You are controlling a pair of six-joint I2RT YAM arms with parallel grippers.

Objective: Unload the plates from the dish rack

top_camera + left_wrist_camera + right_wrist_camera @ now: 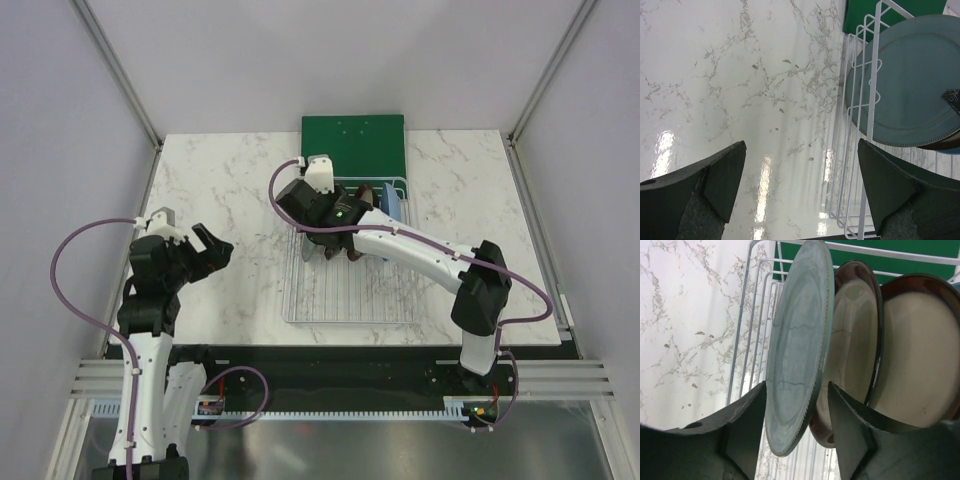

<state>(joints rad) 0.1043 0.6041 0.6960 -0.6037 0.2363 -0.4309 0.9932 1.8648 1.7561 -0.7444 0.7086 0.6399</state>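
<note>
One wrist view alone shows right end effector [797, 392] astride grey-green plate [800, 325], unclamped; left end effector [801, 147] spread.

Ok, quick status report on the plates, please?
Right end effector open, astride grey-green plate rim. Left end effector open, empty, over table. Red-brown plates close behind.

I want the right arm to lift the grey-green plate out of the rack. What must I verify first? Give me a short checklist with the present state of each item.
1. Right gripper straddles the rim of the grey-green plate: ok.
2. Fingers clamped on it: not ok, a gap seems to remain on one side.
3. Neighbouring red-brown plate outside the jaws: ok.
4. Grey-green plate stands on edge in the dish rack: ok.
5. Left gripper open, apart from the rack: ok.
</note>
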